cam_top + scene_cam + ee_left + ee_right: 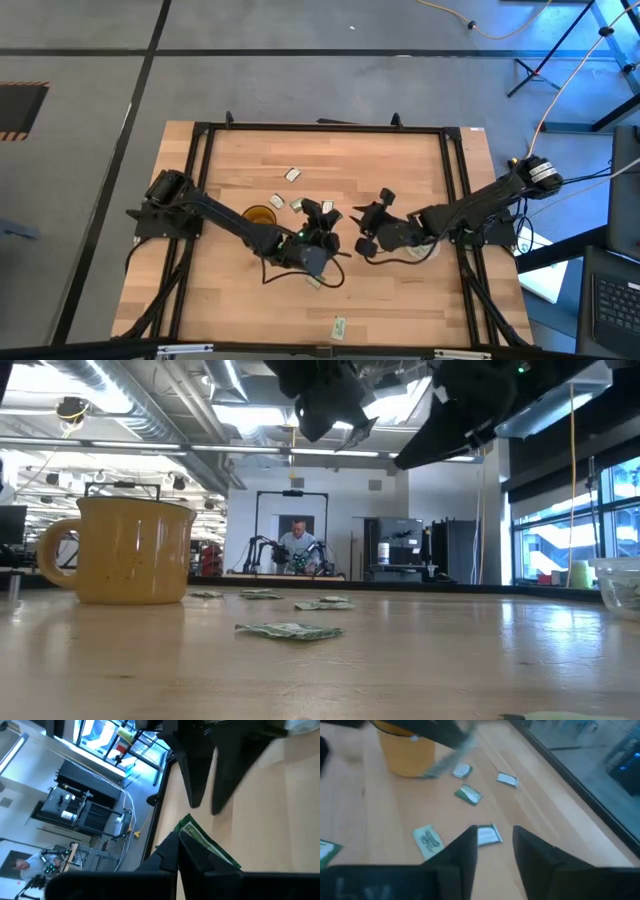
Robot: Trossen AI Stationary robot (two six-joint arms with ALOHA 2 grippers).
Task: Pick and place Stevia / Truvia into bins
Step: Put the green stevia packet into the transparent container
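Wooden worktop [400, 300], high view: both arms meet near the centre of the frame. Left tool [322, 222] sits just right of the amber mug [260, 216]; right tool [372, 228] faces it, with the clear cup [422, 250] partly hidden under that arm. Loose sachets [292, 175] lie above and beside the mug, one more [340, 326] near the bottom edge.

Low view: the mug [135, 550] stands at the left, the clear cup [620, 585] at the right edge. Several sachets [290, 630] rest flat on the wood between them, well apart from either bin. Both arms hang overhead, out of reach of the wood.

Left wrist view: left tool is clenched on a green-and-white sachet [205, 842], which sticks out between its fingers [170, 855].

Right wrist view: right tool [492, 847] is released, jaws parted and holding nothing, above a sachet [487, 836]. Five more lie around, most near the mug [407, 750].

Progress, as judged: one sachet is lifted but not yet binned; many remain scattered, so most of the sorting is left. Contents of either bin cannot be told.
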